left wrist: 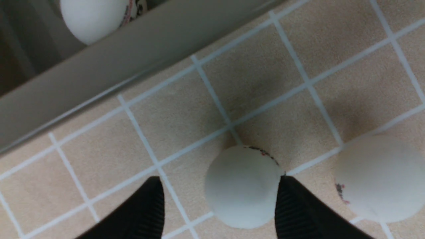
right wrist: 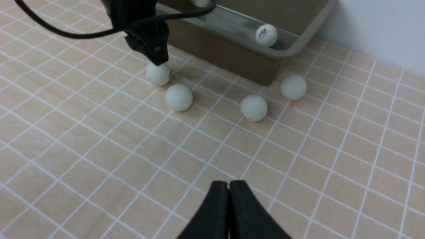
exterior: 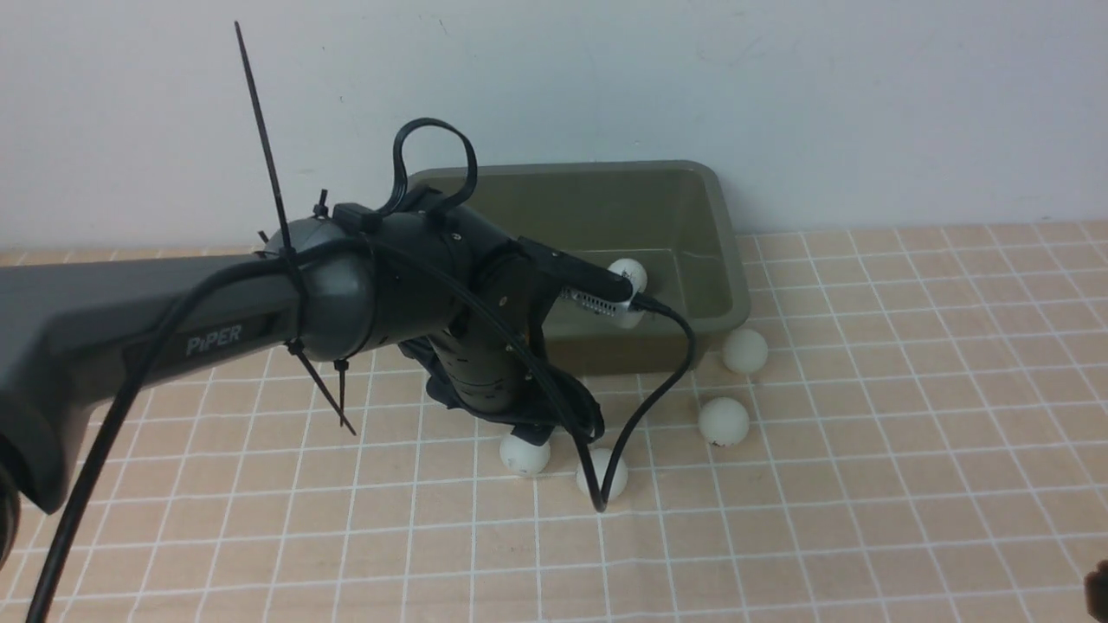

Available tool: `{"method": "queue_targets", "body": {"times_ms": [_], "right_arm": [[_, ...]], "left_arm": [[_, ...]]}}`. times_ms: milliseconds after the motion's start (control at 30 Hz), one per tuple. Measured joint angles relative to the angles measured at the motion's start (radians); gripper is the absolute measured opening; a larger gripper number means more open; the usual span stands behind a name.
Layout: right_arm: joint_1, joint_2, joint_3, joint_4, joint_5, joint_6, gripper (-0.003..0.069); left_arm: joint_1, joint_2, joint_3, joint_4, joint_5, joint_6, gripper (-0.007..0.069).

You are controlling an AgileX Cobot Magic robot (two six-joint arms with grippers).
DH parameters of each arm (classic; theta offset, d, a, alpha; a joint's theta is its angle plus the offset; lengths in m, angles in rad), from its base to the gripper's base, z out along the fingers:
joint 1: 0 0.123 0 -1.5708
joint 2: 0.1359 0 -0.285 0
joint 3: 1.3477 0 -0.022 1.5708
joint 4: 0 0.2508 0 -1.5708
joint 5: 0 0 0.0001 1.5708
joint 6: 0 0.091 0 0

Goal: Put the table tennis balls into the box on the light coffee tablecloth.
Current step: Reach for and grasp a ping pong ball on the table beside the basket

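PING-PONG ROUND-UP: Under your left gripper [left wrist: 219, 191], one white table tennis ball [left wrist: 242, 189] sits on the light coffee tablecloth [left wrist: 172, 119], a peach-beige cloth gridded in thin white lines. The ball lies below the fingers, clear of both. A second ball [left wrist: 378, 179] with a small dark-and-red mark lies just outside one finger. A third ball [right wrist: 253, 108] and a fourth ball [right wrist: 293, 87] rest farther from the gripper, near the box's corner. The olive-grey box [right wrist: 232, 56] stands upright just beyond the gripper, holding a printed ball [right wrist: 266, 35] by its wall and another ball [right wrist: 200, 2], partly hidden.
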Motion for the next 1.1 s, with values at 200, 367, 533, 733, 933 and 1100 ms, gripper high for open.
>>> {"method": "queue_targets", "body": {"times_ms": [200, 367, 533, 733, 933, 1100], "right_arm": [[0.0, 0.0, 0.0, 0.0, 0.0, 0.0, -0.0013], [0.0, 0.0, 0.0, 0.0, -0.001, 0.0, -0.0013], [0.0, 0.0, 0.0, 0.0, -0.002, 0.0, -0.0013], [0.0, 0.0, 0.0, -0.001, -0.002, 0.0, -0.0013], [0.0, 0.0, 0.0, -0.018, -0.004, 0.0, -0.0013], [0.0, 0.0, 0.0, -0.019, -0.004, 0.0, -0.0013]], "left_arm": [[-0.002, 0.002, 0.0, -0.06, -0.008, 0.038, 0.0372], [-0.002, 0.037, -0.002, -0.077, -0.01, 0.046, 0.0372], [-0.002, 0.071, -0.002, -0.072, -0.031, 0.046, 0.0372], [-0.003, 0.075, -0.002, -0.062, -0.049, 0.048, 0.0315], [-0.005, 0.016, -0.005, -0.033, 0.065, 0.124, 0.0315], [-0.005, -0.119, -0.043, -0.083, 0.131, 0.207, 0.0315]]}}
